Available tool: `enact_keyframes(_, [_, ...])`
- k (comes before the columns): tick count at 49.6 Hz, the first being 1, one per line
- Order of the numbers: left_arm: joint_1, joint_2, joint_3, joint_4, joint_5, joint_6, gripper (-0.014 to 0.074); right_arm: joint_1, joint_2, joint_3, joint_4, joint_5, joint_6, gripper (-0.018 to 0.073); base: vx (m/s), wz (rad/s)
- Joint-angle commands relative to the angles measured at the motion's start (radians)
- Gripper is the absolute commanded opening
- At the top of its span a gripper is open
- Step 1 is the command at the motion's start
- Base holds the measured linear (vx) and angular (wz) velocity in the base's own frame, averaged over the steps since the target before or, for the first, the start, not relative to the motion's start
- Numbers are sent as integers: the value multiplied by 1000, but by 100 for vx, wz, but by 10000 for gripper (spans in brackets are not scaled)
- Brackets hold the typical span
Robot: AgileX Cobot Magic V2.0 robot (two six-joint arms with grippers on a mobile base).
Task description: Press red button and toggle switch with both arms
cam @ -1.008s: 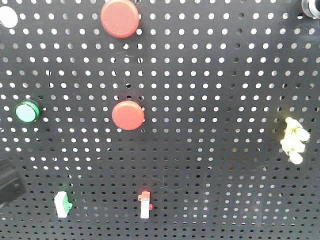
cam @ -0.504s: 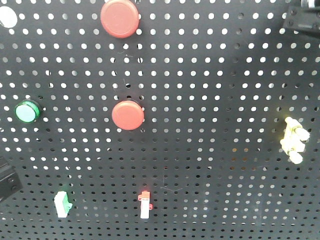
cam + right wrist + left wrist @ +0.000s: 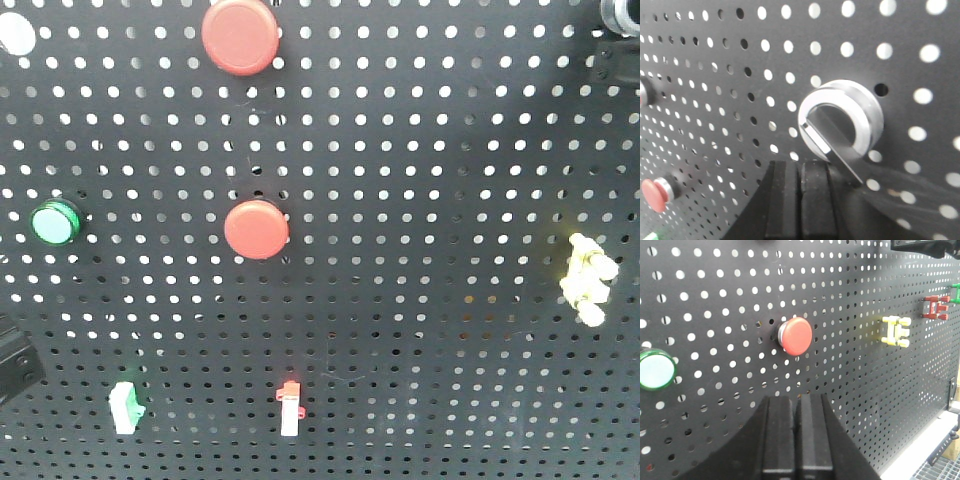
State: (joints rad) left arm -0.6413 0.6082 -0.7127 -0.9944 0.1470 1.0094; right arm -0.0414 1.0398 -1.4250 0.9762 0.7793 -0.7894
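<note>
Less of the right arm (image 3: 606, 62) is seen than before. The left gripper (image 3: 796, 407), closed empty, is held below the red button (image 3: 796, 336); the right gripper (image 3: 800, 170), likewise closed, just under the silver switch (image 3: 840, 120).

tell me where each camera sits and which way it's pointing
Exterior front-facing: faces the pegboard squarely; black arm ends show at its left edge and top right corner.
Left wrist: behind the shut left claw, looking obliquely at the red button.
Right wrist: behind the shut right claw, close on a silver-ringed knob switch.
Shared: front and left wrist views both show that red button and the green button.
</note>
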Motion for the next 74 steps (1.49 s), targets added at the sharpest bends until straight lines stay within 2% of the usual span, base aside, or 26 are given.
enact_keyframes(1, [1,2,-28,-20,-50,-8,2,-11,-4,-26,-21,-169,15,-3,0,0])
enact_keyframes(8, [1,0,-28,-11,-50,-8,2,-11,-42,9,-64,-130,12,-3,0,0])
enact_keyframes(16, [1,-25,5,42,-63,-6,2,-11,-216,210,-120,-219,-61,-3,0,0])
enact_keyframes(26, [1,-160,227,29,-76,-21,2,-11,-556,588,-122,-332,-140,-3,0,0])
enact_keyframes(34, [1,-295,391,32,-37,-34,2,-11,-804,827,-127,-344,-145,-3,0,0])
enact_keyframes(40, [1,-345,466,32,-90,-32,2,-11,-954,963,-130,-379,-145,-3,0,0])
enact_keyframes(45, [1,-348,488,32,-114,-32,2,-11,-1027,1021,-130,-392,-145,-3,0,0])
enact_keyframes(52, [1,-347,489,32,-52,-32,2,-11,-1059,1072,-114,-370,-143,-3,0,0])
enact_keyframes(74, [1,-347,488,33,-20,-32,2,-11,-1059,1092,-112,-335,-143,-3,0,0])
